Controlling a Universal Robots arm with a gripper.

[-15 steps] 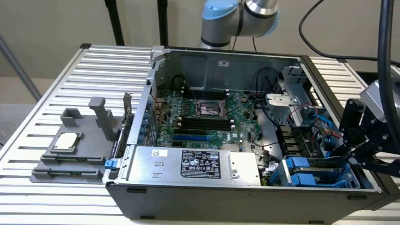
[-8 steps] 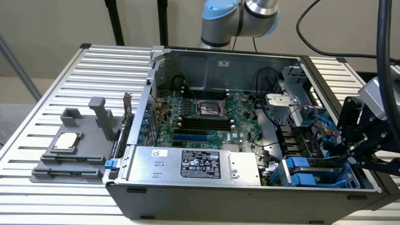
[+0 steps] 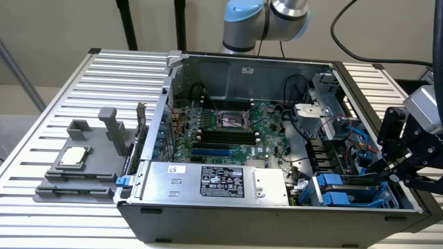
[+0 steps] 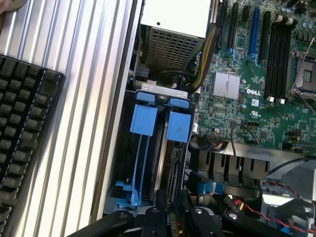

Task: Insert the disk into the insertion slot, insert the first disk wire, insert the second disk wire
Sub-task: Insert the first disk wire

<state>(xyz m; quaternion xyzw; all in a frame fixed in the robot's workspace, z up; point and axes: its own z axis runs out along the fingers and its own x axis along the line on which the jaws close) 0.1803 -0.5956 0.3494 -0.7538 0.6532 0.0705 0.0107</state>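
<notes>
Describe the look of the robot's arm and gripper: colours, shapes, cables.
The arm is a silver-grey metal tube with rounded joints and light blue caps; a black cable loops beside it. Its light grey wrist block carries the gripper, a matt black assembly of angular bars.

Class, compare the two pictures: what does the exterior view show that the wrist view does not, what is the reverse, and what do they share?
Exterior view's extras: the robot arm behind the case and a grey fixture with a square chip on it. Wrist view's extra: a black keyboard on the table. Shared: the slatted table, the green motherboard and the insertion slot with its blue latches.
</notes>
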